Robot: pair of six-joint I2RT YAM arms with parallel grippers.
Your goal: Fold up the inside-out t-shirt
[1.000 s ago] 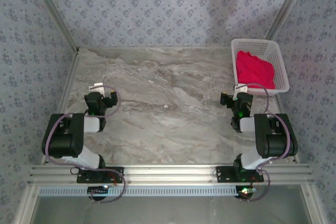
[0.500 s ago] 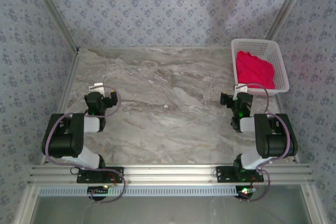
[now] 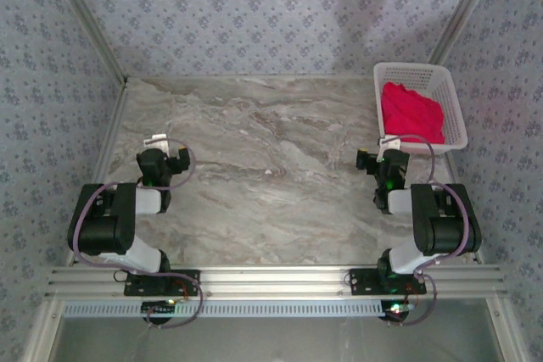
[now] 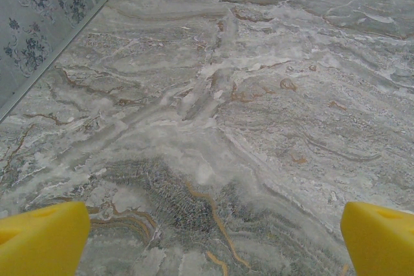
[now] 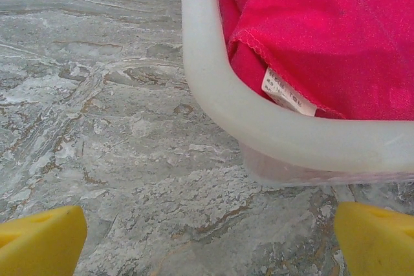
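Your left gripper (image 3: 158,145) hangs over the bare marble table (image 3: 271,175), its jaws spread wide and empty. Your right gripper (image 3: 386,148) is also spread, just before the white plastic basket (image 3: 420,67), where the red t-shirt (image 3: 411,112) lies bunched. Expect light, limp cloth; pinch a raised fold near the white tag (image 5: 288,94).

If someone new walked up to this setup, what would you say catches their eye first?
The bright red t-shirt stands out at once, bunched inside the white basket at the far right corner of the grey marble table. Its small white tag lies just inside the basket rim, right ahead of the open right gripper. The left gripper is open over bare marble.
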